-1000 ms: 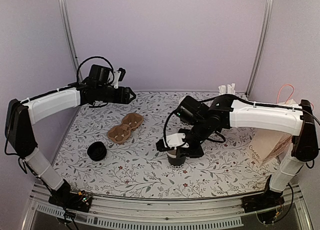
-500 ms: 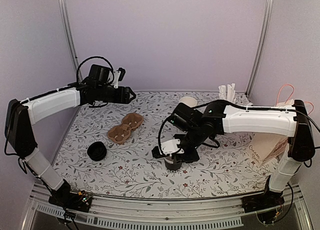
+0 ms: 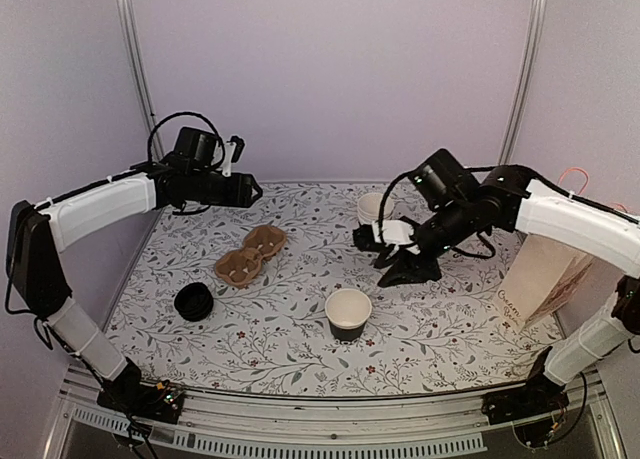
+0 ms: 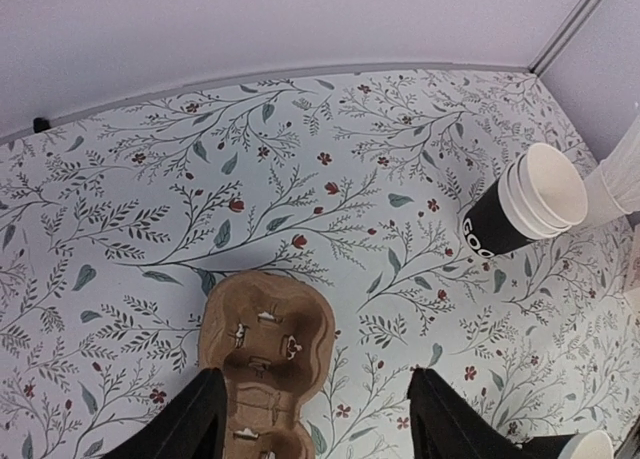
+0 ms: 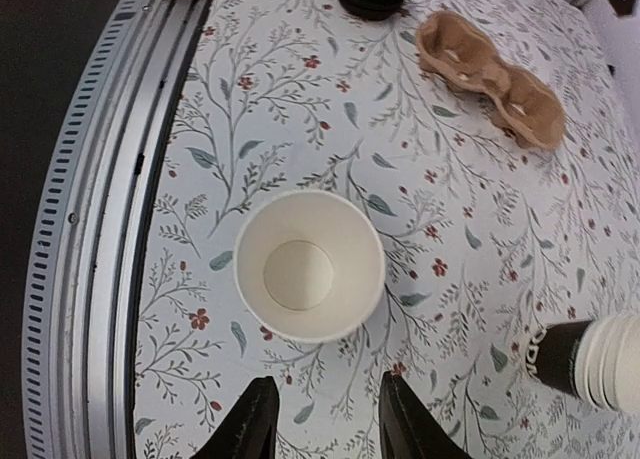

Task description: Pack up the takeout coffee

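Withdrawing the right gripper (image 5: 322,424) toward the upper right, fingers released like the left gripper (image 4: 325,424), we are leaving the cup (image 3: 348,312) standing lidless mid-frame

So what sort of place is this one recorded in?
Probably a lab robot cell staged as a coffee takeout counter: plain walls and metal posts enclose a floral-covered table, two arms are bolted at its near edge, and the props are a paper cup, cardboard cup carrier and paper bag.
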`<state>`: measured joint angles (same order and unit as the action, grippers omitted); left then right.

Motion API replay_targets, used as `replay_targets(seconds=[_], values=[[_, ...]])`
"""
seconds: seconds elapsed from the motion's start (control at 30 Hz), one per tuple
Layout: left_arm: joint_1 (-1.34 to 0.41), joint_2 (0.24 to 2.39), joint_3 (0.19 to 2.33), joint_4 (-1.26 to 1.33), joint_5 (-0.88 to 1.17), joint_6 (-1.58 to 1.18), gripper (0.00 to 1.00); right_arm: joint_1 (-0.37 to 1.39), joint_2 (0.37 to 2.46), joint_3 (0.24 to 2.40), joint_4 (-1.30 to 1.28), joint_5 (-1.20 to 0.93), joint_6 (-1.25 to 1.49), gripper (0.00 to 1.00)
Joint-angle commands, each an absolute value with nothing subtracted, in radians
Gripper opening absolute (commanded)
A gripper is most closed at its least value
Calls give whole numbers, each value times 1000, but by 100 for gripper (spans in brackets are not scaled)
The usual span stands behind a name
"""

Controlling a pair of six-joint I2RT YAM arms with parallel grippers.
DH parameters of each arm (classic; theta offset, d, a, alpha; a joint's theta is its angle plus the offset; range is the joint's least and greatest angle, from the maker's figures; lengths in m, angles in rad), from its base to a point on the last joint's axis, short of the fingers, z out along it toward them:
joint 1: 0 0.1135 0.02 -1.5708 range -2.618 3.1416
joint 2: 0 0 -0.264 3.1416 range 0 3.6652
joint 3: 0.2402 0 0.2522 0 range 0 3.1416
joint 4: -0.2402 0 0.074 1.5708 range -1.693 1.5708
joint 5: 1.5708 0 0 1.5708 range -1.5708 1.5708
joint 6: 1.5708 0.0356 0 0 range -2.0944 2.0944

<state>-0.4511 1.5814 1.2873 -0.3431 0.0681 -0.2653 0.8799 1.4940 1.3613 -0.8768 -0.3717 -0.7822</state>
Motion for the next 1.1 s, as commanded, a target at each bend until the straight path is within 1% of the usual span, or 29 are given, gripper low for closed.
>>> replay_targets(seconds=[0.0, 0.07, 0.17, 0.23, 0.3, 0.37, 0.43, 0.5, 0.53, 0.57, 0.67, 0.73, 0.93, 1.07], values=[[-456, 1488, 1330, -536, 59, -316, 63, 673, 1339, 1185, -756, -603, -725, 39], [-457, 1474, 1349, -656, 80, -331, 61, 600, 1275, 1074, -668, -705, -690, 40], [-463, 1440, 1324, -784, 100, -338, 55, 551, 1203, 936, -550, -694, -658, 42], [-467, 1413, 1263, -830, 131, -342, 51, 533, 1174, 870, -478, -710, -630, 43], [-470, 1384, 1216, -866, 142, -347, 50, 524, 1145, 829, -447, -707, -616, 44], [-472, 1347, 1179, -903, 129, -347, 55, 514, 1109, 796, -425, -679, -615, 46], [-474, 1305, 1148, -922, 66, -353, 60, 505, 1078, 761, -398, -644, -623, 51], [-473, 1268, 1112, -932, 8, -362, 65, 489, 1056, 752, -391, -611, -621, 53], [-472, 1262, 1100, -945, 4, -362, 66, 473, 1052, 753, -395, -614, -618, 54], [-471, 1263, 1088, -959, 3, -358, 65, 460, 1051, 753, -402, -625, -617, 55], [-470, 1285, 1041, -992, -20, -355, 55, 454, 1060, 747, -418, -621, -644, 56], [-468, 1293, 1005, -987, -9, -354, 51, 455, 1082, 746, -422, -601, -663, 56], [-461, 1321, 960, -970, -35, -362, 47, 454, 1145, 762, -446, -528, -688, 56], [-459, 1379, 963, -959, -32, -354, 40, 455, 1126, 751, -438, -503, -694, 56]])
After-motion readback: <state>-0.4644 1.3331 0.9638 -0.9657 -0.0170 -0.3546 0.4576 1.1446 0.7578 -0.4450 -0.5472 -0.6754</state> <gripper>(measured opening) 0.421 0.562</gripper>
